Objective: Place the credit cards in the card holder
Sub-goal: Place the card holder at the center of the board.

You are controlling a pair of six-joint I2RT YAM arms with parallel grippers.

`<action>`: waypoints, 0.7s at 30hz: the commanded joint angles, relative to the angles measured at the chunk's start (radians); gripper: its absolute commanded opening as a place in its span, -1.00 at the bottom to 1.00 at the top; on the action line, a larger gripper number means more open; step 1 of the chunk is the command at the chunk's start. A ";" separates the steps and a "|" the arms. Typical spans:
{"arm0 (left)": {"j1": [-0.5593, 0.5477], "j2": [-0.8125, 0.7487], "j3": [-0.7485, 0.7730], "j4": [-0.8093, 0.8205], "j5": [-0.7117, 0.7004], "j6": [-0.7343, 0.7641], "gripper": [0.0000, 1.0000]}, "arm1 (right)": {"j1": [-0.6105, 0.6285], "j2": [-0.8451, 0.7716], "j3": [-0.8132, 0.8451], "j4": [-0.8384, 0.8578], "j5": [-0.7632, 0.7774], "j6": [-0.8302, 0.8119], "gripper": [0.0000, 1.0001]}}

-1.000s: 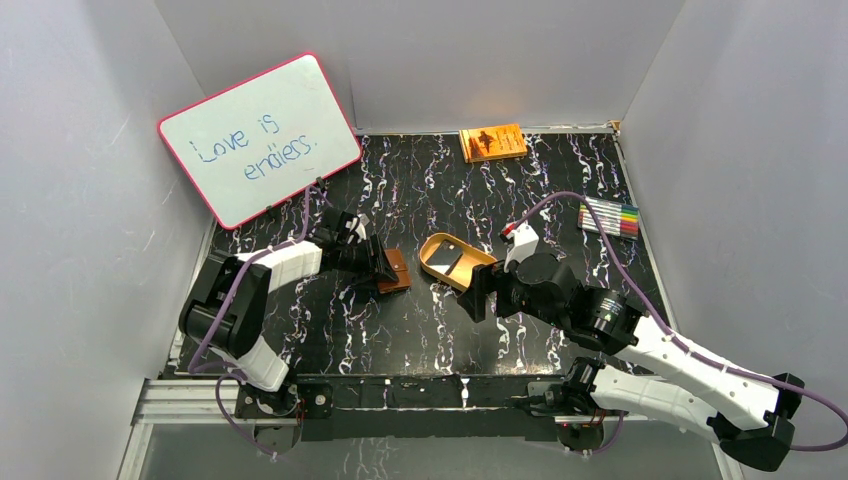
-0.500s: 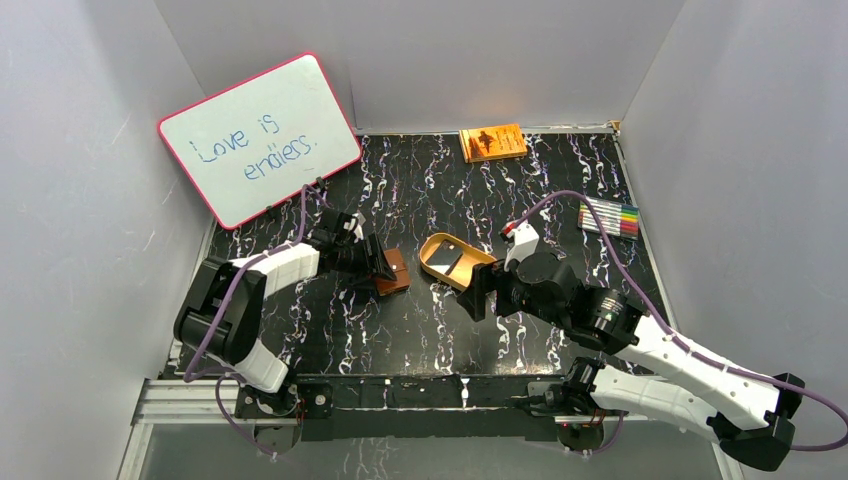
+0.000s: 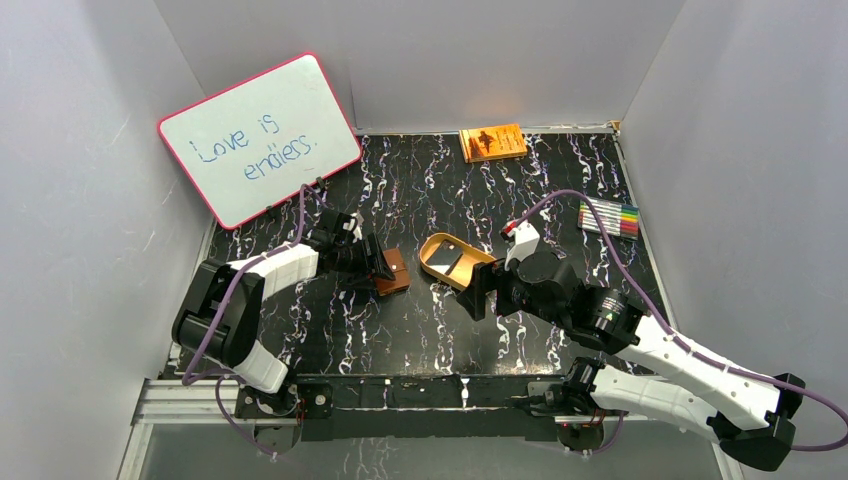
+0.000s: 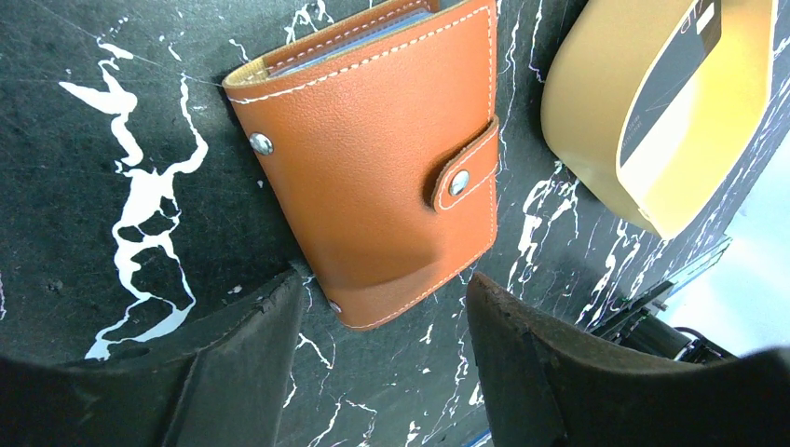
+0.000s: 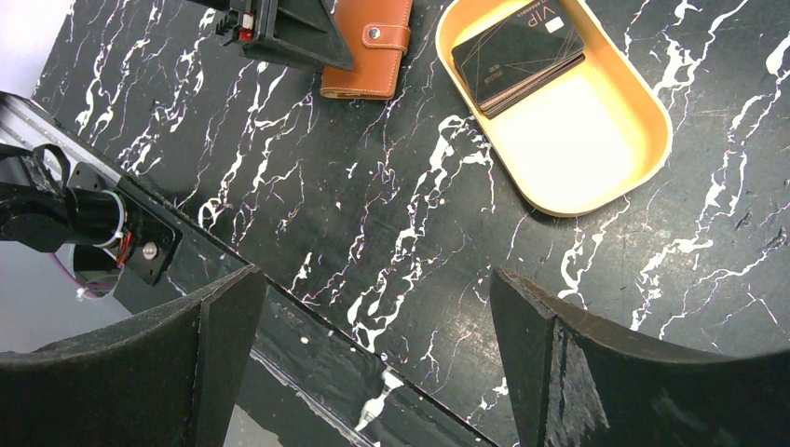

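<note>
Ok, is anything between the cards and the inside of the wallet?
Yes: the wallet lies closed, its strap snapped over the cover, so nothing can go in yet. The cards sit in the tray beside it, with only bare table between.

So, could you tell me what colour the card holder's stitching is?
White, on the brown card holder; clearest in the left wrist view.

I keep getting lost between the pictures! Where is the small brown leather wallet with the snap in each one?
Top view: the small brown leather wallet lies left of centre.
Left wrist: it fills the middle.
Right wrist: top edge, left of centre.
Shared landmark: the tan oval tray beside it, in all three.
</note>
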 commanded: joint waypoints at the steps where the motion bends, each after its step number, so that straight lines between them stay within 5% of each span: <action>1: 0.002 -0.006 -0.040 -0.078 -0.091 0.030 0.28 | 0.001 -0.011 0.023 0.029 0.010 0.007 0.97; 13: 0.002 -0.025 -0.037 -0.086 -0.115 0.034 0.28 | 0.002 -0.010 0.020 0.029 0.011 0.007 0.97; 21: 0.003 -0.096 -0.028 -0.170 -0.284 0.006 0.30 | 0.002 -0.006 0.032 0.000 0.044 0.010 0.97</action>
